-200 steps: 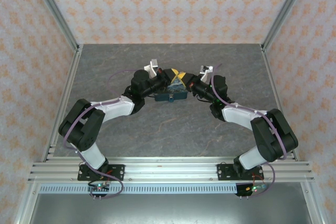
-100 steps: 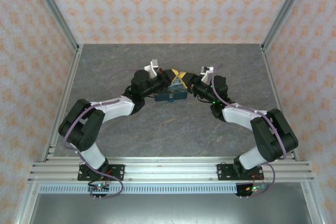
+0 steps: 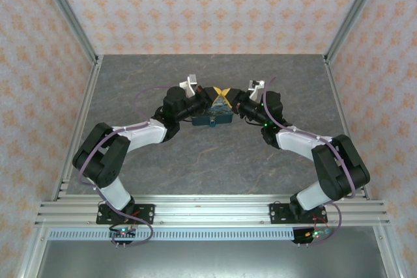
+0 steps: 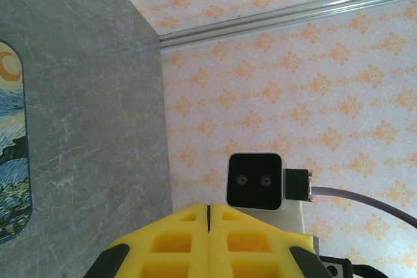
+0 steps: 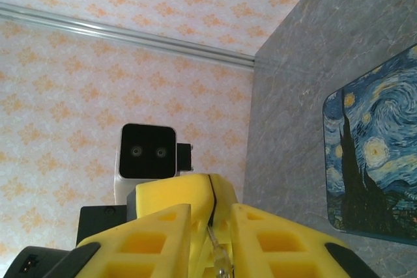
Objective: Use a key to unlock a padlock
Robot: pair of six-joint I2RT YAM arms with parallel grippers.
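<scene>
Lab rig: aluminium frame (image 3: 208,211), wallpapered walls (image 3: 208,4)

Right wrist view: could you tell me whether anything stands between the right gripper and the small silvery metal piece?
Nothing visible does: the small silvery metal piece sits in the gap between the yellow fingers of the right gripper.

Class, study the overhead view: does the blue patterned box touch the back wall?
No, a wide stretch of bare grey table lies between the box and the back wall.
</scene>
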